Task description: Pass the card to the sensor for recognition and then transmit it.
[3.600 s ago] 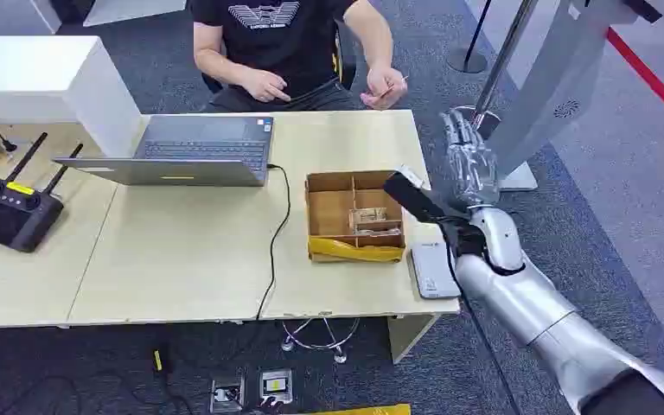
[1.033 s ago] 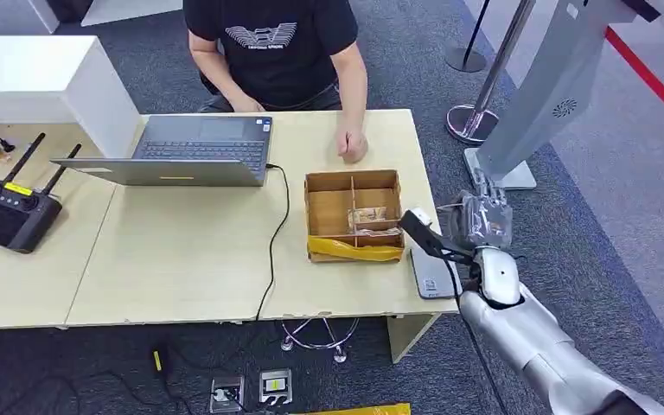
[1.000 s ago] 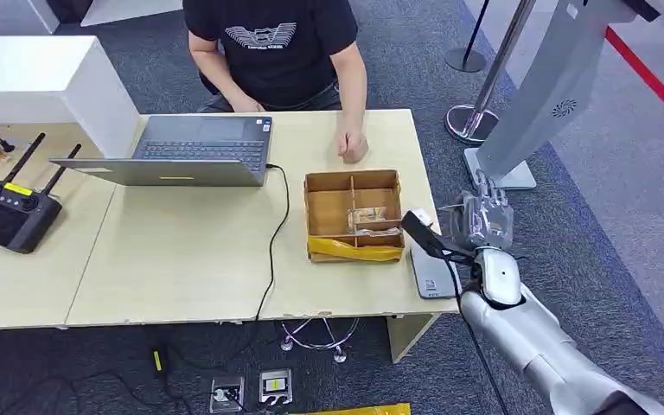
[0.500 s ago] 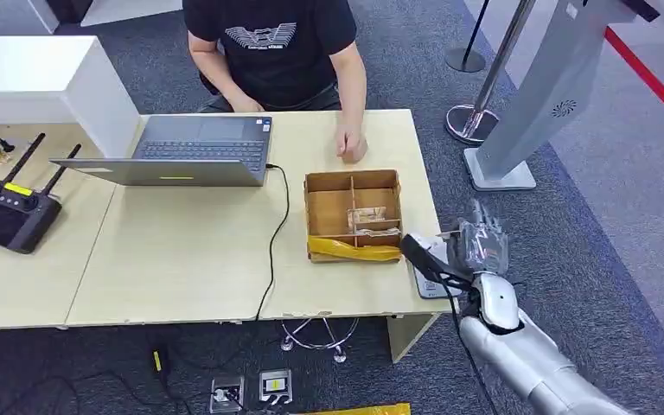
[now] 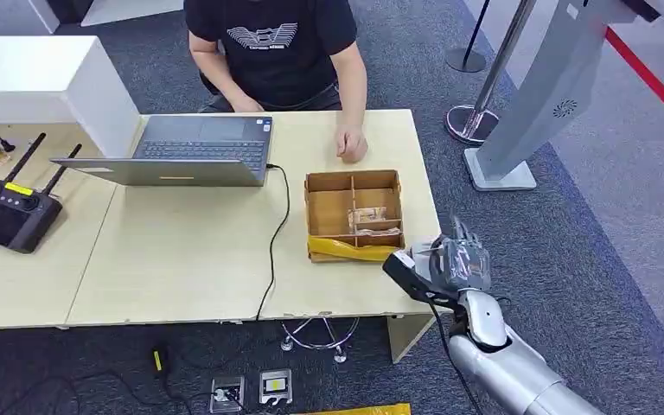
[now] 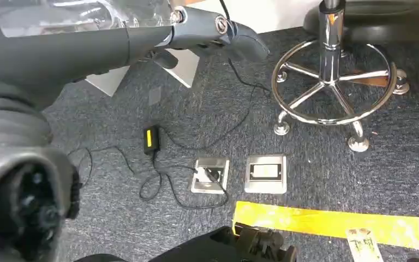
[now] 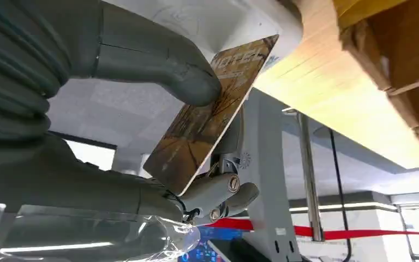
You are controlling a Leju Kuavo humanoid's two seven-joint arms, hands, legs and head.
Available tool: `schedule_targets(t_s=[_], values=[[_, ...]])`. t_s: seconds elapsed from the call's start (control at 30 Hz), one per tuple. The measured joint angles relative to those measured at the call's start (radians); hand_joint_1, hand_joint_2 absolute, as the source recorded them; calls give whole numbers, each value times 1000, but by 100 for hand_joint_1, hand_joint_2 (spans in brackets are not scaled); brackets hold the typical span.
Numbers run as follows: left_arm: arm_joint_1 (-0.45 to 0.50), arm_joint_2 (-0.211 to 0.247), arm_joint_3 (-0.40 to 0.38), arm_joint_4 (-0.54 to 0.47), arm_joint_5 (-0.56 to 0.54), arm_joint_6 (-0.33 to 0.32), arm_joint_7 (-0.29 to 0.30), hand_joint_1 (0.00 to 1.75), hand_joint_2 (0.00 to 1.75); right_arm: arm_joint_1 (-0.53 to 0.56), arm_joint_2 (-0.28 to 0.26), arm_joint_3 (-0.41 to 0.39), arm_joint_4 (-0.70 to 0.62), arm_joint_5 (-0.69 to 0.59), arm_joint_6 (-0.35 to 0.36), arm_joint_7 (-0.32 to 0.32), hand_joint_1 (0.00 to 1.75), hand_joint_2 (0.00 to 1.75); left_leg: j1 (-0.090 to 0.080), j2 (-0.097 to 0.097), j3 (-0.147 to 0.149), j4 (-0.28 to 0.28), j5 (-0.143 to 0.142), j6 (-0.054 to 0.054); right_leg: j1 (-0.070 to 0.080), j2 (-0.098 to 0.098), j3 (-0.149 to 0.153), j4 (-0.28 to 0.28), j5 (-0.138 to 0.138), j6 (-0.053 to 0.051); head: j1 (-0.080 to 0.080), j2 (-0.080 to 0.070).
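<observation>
- Right hand (image 5: 460,264) first: pinching the card (image 7: 213,114) between thumb (image 7: 158,65) and fingers, other fingers loosely spread, palm wrapped in clear plastic.
- Sitting right at the near corner of the table (image 5: 181,259), with the card's free end poking out ahead of the thumb toward the white sensor (image 7: 218,22) pad.
- From the right wrist view, looks like the card's far corner is right up against the sensor's face. Can't tell whether touching or just short of it.
- Card tilted, not lying flat against the pad.
- Just beyond the hand: the cardboard box (image 5: 352,212) with yellow tape on its near wall, a couple of small bits in one compartment.
- Well beyond the hand, across the table: a person (image 5: 268,43) seated, with the person's hand (image 5: 352,145) resting on the tabletop past the box.
- Left hand (image 6: 142,41): hanging over the floor, can't tell how the fingers lie, so no call there.
- Step in hand, best guess: the scan part, i.e. presenting the card to the sensor. Handover not yet done.
- Next move probably calls for flattening the card a bit so more of its face meets the pad, then keeping the pinch firm and carrying it out past the box toward the person's hand.
- Worth watching: thin card, small pinch area, so could easily slip or twist if dragged along the pad edge.
</observation>
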Motion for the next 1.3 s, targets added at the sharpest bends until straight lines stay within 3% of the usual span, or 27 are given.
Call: schedule_targets(t_s=[0.63,0.93,1.3], values=[[-4,0,-12,-8,-56,0,-14,0,0,1,2,25,-20,-52,26,13,175,175,0,0,0,0,0,0,0,0,0,0,0,0,0,0],[-9,-2,-32,-7,-66,0,-76,0,0,-2,0,-9,-14,-174,-57,-56,175,175,0,0,0,0,0,0,0,0,0,0,0,0,0,0],[-11,-6,-34,-1,-151,0,-117,0,0,-31,-11,-25,-14,-277,-80,-73,175,175,0,0,0,0,0,0,0,0,0,0,0,0,0,0]])
